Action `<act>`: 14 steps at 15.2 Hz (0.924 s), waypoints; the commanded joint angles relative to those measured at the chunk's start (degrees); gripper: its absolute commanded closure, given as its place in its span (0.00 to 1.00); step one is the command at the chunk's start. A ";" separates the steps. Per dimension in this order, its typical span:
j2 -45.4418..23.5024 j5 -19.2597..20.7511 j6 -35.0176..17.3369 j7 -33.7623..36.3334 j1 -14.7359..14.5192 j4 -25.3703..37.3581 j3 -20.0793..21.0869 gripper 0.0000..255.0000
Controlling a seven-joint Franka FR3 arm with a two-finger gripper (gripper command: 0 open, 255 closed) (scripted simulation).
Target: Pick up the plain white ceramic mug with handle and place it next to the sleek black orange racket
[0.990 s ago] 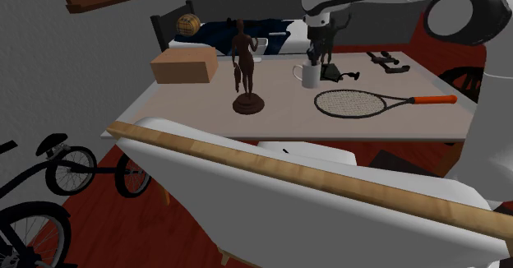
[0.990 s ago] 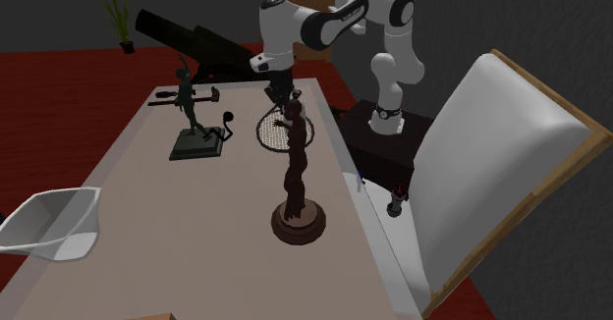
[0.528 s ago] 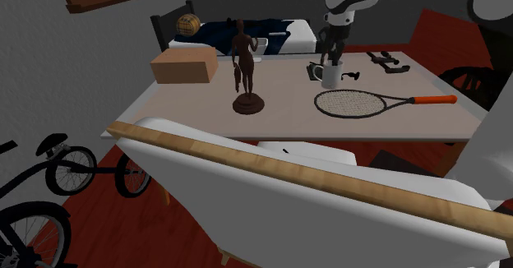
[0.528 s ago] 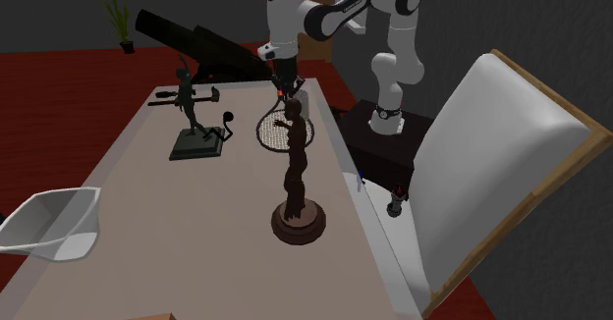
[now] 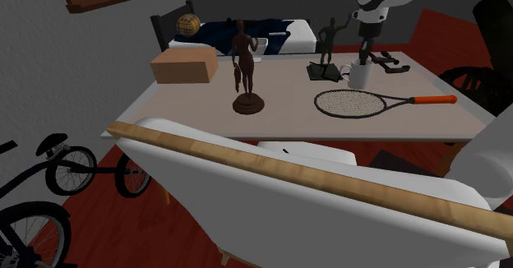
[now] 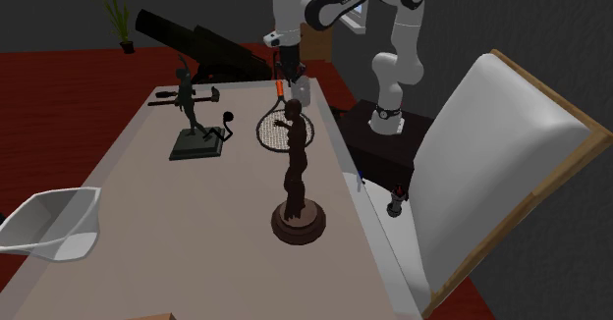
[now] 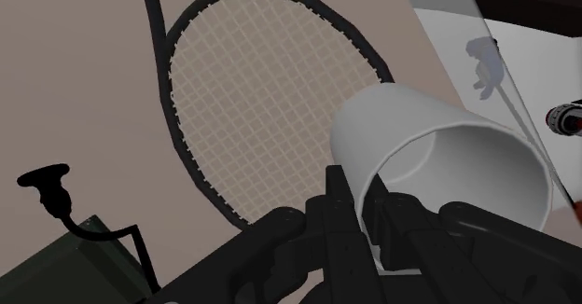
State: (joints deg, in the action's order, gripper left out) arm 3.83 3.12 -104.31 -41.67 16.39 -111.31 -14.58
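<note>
Logging entry one. Item and location? (Desk)

Item: mug (image 5: 358, 76), white, plain, open-topped. Location: in the air, toward the table's near side in the shoulder view, above the racket (image 5: 353, 103), which has a black frame and an orange grip. Its base hangs clear of the table. (Operator)

Holder? (Desk)

Holder: gripper (image 7: 366, 216), clamped on the mug's wall at the rim, one finger outside and one inside. (Operator)

Handling notes? (Desk)

My judgement: rigid, light while empty, smooth and therefore slick, and brittle if dropped or knocked against the table. A rim pinch lets it swing, so I would travel slowly and set it down flat. The rim wall is a fair hold. I cannot make out which way the handle points. (Operator)

Views compared? (Desk)

Wrist view: the clasp itself, the racket's strings close beneath the mug, and a dark green statue base (image 7: 84, 255) nearby. Shoulder view: the racket's full length and the table space alongside it, which I need for choosing a spot. Second exterior view: the arm reaching out from its stand (image 6: 388, 136), with a brown figurine (image 6: 295, 171) standing nearer the camera. (Operator)
</note>
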 commanded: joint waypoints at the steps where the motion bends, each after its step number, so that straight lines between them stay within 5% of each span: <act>1: 2.42 0.87 -0.43 -1.95 1.09 -2.67 -1.13 1.00; 14: 12.65 6.91 0.58 -16.14 8.77 -10.18 -10.04 1.00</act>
State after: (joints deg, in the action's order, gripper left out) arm 15.73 9.50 -104.24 -56.56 24.55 -121.41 -23.89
